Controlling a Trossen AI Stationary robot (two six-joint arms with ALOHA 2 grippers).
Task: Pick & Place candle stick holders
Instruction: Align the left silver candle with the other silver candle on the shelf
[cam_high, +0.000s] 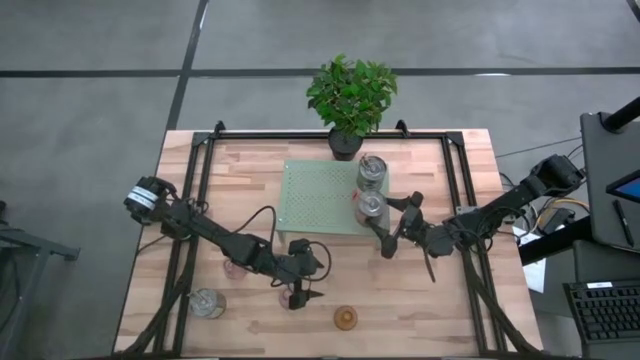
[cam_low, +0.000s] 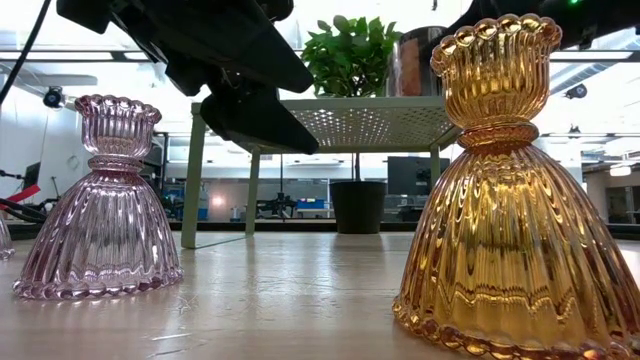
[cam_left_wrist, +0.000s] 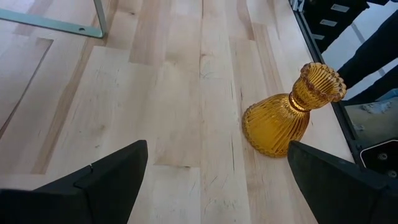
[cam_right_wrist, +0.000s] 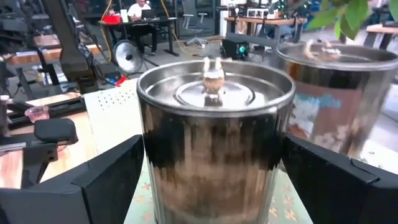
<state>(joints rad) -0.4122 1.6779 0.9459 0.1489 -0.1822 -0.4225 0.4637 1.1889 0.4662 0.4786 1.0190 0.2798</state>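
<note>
An amber glass holder (cam_high: 346, 318) stands on its wide base near the table's front edge; it also shows in the left wrist view (cam_left_wrist: 280, 118) and in the low view (cam_low: 510, 190). My left gripper (cam_high: 303, 290) is open above the table, left of the amber holder, by a pink glass holder (cam_low: 100, 200). A second pink holder (cam_high: 235, 268) shows under the left arm. One silvery holder (cam_high: 207, 302) stands at the front left. Two silvery holders (cam_high: 372, 170) (cam_high: 370, 207) stand on a green perforated stand (cam_high: 320, 197). My right gripper (cam_high: 392, 222) is open, a finger on either side of the nearer one (cam_right_wrist: 214, 137). My right gripper comes level at the nearer silvery holder's round wall (cam_right_wrist: 155, 162) from the table's right side, with one finger (cam_right_wrist: 106, 180) on each side of it. I cannot tell whether the fingers touch it. The holder stands upright on the green stand.
A potted green plant (cam_high: 350, 95) stands at the table's far edge behind the stand. Black rails (cam_high: 200, 180) run along the table's left and right sides. Bare wood (cam_high: 420, 310) lies at the front right.
</note>
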